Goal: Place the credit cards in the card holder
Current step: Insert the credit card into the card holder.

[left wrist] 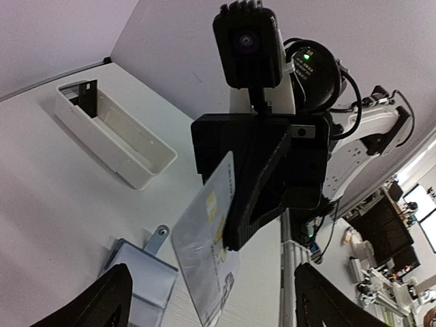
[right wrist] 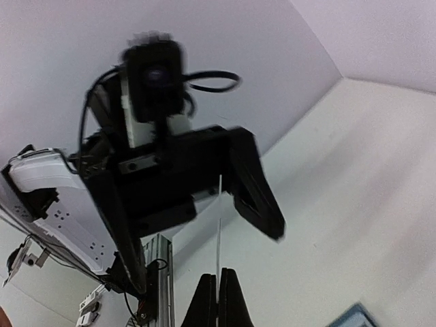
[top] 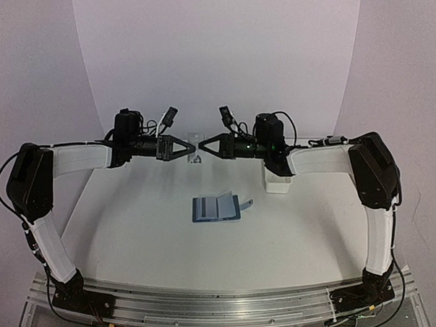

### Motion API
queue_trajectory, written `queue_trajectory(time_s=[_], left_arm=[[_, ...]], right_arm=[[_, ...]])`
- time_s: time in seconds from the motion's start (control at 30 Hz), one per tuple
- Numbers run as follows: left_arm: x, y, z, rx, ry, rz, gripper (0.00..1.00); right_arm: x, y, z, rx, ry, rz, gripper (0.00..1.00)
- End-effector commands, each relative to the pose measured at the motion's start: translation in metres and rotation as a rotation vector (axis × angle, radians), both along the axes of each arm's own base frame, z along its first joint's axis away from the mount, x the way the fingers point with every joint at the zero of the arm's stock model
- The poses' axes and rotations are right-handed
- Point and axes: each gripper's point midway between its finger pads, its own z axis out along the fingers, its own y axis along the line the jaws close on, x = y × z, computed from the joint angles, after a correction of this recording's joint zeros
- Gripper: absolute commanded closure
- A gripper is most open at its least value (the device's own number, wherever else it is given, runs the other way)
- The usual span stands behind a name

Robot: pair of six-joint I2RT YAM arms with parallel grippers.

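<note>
R grip pinches pale plastic credit card | L grip wide open round it | I worry: R lets go early, card drops, misses flat blue card holder.

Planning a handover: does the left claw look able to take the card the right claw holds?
Probably yes: the card in the shut right claw sits inside the open left claw, with nothing blocking.

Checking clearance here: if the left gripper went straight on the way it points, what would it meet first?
The credit card pinched by the right gripper, which faces the left gripper head-on; the gap is hard to judge.
</note>
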Motion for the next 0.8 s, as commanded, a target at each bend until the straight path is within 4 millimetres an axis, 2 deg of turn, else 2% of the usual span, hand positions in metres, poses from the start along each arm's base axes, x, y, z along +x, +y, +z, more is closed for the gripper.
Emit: queue_trajectory(time_s=[0.0,0.03,0.07,0.13,0.23,0.3,0.37,0.43,0.57,0.67,0.77], left_arm=[[-0.005,0.020,-0.057,0.280,-0.328,0.015,0.16],[-0.007,0.022,-0.067,0.318,-0.367,0.006,0.15],[-0.013,0.026,-0.087,0.386,-0.445,-0.027,0.15],[-0.024,0.028,-0.116,0.475,-0.571,-0.096,0.14],[-0.034,0.024,-0.141,0.530,-0.714,-0.175,0.13],[-0.045,0.016,-0.156,0.542,-0.794,-0.253,0.13],[-0.050,0.009,-0.173,0.561,-0.824,-0.300,0.13],[-0.052,0.002,-0.179,0.557,-0.828,-0.321,0.13],[-0.045,-0.004,-0.202,0.595,-0.797,-0.339,0.17],[-0.042,-0.002,-0.223,0.634,-0.769,-0.357,0.22],[-0.039,0.000,-0.233,0.655,-0.784,-0.361,0.25]], right_arm=[[0.020,-0.043,-0.073,-0.183,0.232,-0.197,1.00],[0.021,-0.046,-0.084,-0.215,0.260,-0.210,1.00],[0.019,-0.048,-0.105,-0.267,0.323,-0.220,1.00],[0.012,-0.049,-0.131,-0.305,0.427,-0.205,1.00],[0.002,-0.057,-0.161,-0.352,0.505,-0.217,1.00],[-0.002,-0.061,-0.175,-0.385,0.531,-0.223,1.00],[-0.003,-0.061,-0.187,-0.419,0.559,-0.215,1.00],[-0.006,-0.063,-0.199,-0.449,0.588,-0.213,1.00],[-0.011,-0.073,-0.218,-0.490,0.626,-0.244,1.00],[-0.011,-0.069,-0.226,-0.488,0.650,-0.228,1.00],[-0.007,-0.065,-0.226,-0.476,0.657,-0.213,1.00]])
